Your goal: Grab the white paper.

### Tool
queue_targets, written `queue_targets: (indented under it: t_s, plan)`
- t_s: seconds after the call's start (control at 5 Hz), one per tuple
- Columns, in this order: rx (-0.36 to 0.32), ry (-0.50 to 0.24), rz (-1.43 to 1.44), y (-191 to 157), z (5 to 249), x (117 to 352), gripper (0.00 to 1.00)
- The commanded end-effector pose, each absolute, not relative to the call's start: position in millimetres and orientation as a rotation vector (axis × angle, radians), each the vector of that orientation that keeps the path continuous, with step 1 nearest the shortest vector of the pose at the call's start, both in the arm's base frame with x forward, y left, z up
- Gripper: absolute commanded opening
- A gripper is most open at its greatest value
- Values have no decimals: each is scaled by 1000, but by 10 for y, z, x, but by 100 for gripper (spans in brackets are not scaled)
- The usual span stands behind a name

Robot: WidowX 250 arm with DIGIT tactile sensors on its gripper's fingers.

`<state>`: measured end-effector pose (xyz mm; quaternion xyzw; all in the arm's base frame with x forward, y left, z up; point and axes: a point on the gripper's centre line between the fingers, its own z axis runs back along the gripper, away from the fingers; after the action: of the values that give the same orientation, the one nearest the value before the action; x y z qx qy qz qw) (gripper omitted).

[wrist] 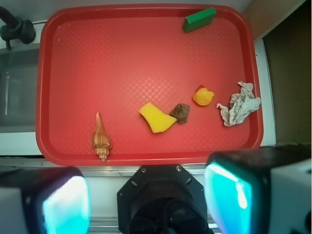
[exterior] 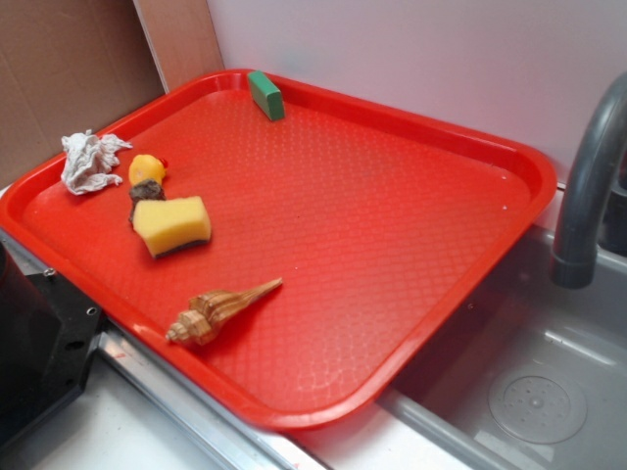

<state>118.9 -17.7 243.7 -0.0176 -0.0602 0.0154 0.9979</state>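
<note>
Claw (wrist: 148,197) released, off tray (wrist: 146,158) | white paper (wrist: 239,109) on rim, beside duck (wrist: 203,96)

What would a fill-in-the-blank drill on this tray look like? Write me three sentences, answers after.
1. The white paper lies on the tray's raised ____.
2. The thing nearest the paper is a small yellow ____.
3. The block at the tray's far edge is ____ in colour.
4. The gripper has its fingers spread, so it is ____.

Missing words: rim; duck; green; open
</note>
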Motion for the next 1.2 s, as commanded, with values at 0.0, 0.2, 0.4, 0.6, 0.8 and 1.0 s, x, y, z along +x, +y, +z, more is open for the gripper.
queue_targets:
  t_s: [0.0,0.2,0.4,0.6,0.8,1.0]
  plan:
    - [-35,-120,31,-177,2437,1189,100]
    - [-20,-68,242,323,2054,1281,100]
    - [101,-101,489,700,1990,1385,100]
    - [121,-252,746,1038,1918,1518,100]
    - [108,-368,1003,1297,1662,1442,100]
    - [155,-284,1250,1483,1354,1362,100]
